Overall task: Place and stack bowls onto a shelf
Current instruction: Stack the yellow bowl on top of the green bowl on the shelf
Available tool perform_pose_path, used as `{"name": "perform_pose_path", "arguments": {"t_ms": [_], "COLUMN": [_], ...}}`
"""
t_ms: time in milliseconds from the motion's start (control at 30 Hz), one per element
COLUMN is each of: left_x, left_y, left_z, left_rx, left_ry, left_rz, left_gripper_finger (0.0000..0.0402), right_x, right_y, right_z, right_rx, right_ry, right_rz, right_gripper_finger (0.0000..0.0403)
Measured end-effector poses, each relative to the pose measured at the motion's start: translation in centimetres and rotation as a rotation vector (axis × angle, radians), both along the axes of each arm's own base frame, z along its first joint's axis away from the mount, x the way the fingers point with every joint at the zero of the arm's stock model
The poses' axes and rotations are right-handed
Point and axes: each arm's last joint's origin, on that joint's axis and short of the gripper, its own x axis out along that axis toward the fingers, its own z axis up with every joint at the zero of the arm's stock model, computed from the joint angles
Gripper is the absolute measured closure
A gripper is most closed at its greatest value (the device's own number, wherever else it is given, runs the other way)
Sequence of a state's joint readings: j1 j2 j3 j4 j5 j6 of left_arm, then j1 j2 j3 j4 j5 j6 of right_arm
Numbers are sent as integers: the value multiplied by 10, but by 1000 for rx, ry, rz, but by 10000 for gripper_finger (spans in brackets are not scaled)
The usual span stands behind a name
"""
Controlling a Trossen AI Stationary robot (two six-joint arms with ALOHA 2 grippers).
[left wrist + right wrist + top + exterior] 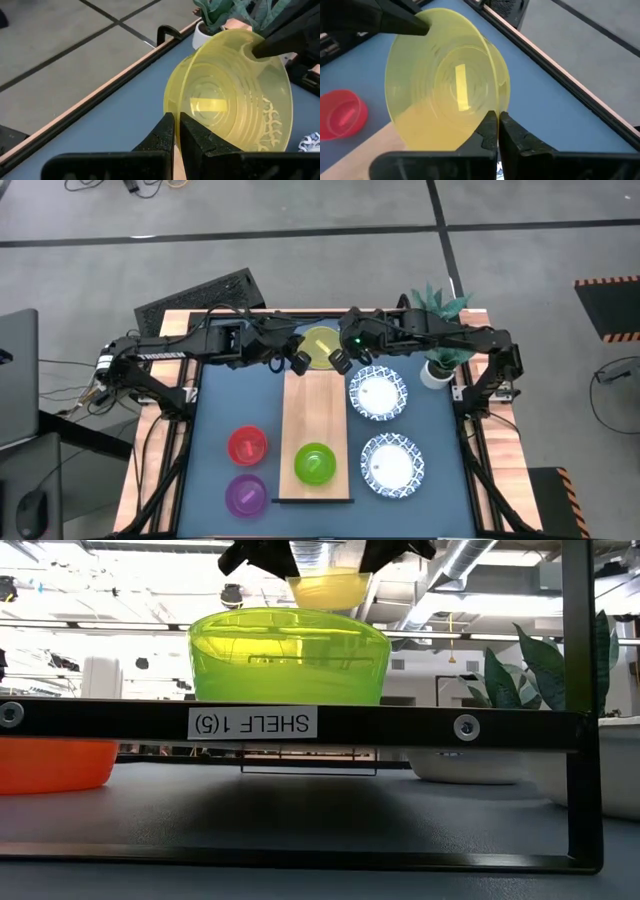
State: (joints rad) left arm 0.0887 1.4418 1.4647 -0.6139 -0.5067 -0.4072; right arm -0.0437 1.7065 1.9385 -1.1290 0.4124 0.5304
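Note:
A yellow translucent bowl [320, 345] is held in the air between both grippers, above the far end of the light-wood shelf [313, 410]. My left gripper [299, 355] is shut on its left rim and my right gripper [342, 355] is shut on its right rim. A green bowl [315, 463] stands on its base at the shelf's near end. The red bowl [247, 445] and the purple bowl [245, 495] stand on the blue tabletop left of the shelf. Two white dishes with blue rims [378, 393] [391, 463] lie to the right of it. My left gripper [176, 117] pinches the yellow bowl's rim [168, 102] on the bowl's left side, one finger inside the wall and one outside, slanting down from the left. The bowl [328, 588] is lifted clear and upright. My right gripper [498, 116] pinches the opposite rim [504, 97], on the bowl's right side, one finger inside the wall and one outside, slanting down from the right. The left gripper's finger [402, 22] shows on the far rim.
A potted plant [440, 350] stands at the table's far right corner, close behind the right arm. The shelf's black metal frame [400, 725] crosses the low view. Bare board lies between the green bowl and the held bowl.

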Motion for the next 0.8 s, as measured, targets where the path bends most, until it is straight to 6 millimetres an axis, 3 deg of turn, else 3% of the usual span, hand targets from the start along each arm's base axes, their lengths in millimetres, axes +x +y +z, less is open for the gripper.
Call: {"name": "perform_pose_path", "arguments": {"t_ms": [133, 233, 567, 800], "left_x": [0, 0, 6, -20], "left_y": [0, -1, -5, -10], "left_z": [0, 1, 7, 31], "left_rx": [2, 7, -32, -14], "left_ry": [0, 10, -63, -118], "left_rz": [-5, -46, -228, -345], "left_gripper_finger": [398, 373, 209, 176], "right_x": [0, 0, -1, -3], "right_y": [0, 1, 4, 10], "right_z": [-1, -1, -1, -1], "right_rx": [13, 27, 64, 117], "right_ry": [6, 9, 24, 47], "right_rz": [11, 24, 114, 229], "right_gripper_finger": [382, 382, 382, 382]}}
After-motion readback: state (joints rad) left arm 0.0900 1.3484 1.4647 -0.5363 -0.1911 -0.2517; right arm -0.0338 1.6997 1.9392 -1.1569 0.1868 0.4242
